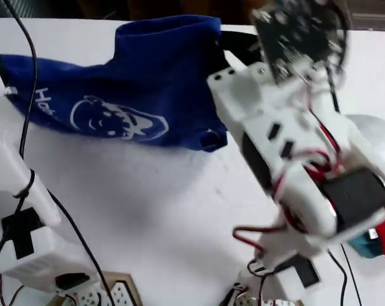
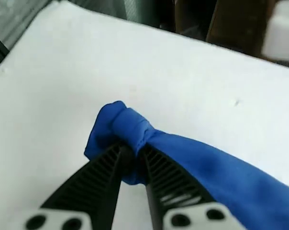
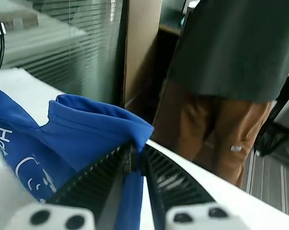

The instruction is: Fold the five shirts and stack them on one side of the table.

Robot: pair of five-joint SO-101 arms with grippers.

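A blue shirt (image 1: pixel 135 83) with a white print is held stretched above the white table (image 1: pixel 154 210). My left gripper (image 2: pixel 132 160) is shut on a bunched corner of the blue shirt (image 2: pixel 135 129), at the table's left side. My right gripper (image 3: pixel 135 160) is shut on another edge of the blue shirt (image 3: pixel 87 129), near the collar, at the far side of the table. The right arm (image 1: pixel 294 146) stands tall on the right in the high view; the left arm (image 1: pixel 20 204) runs along the left edge.
Black cables (image 1: pixel 27 76) hang by the left arm. A red and teal object (image 1: pixel 380 236) sits at the right edge behind the right arm. A person (image 3: pixel 221 86) stands beyond the table's far edge. Bare table lies in front of the shirt.
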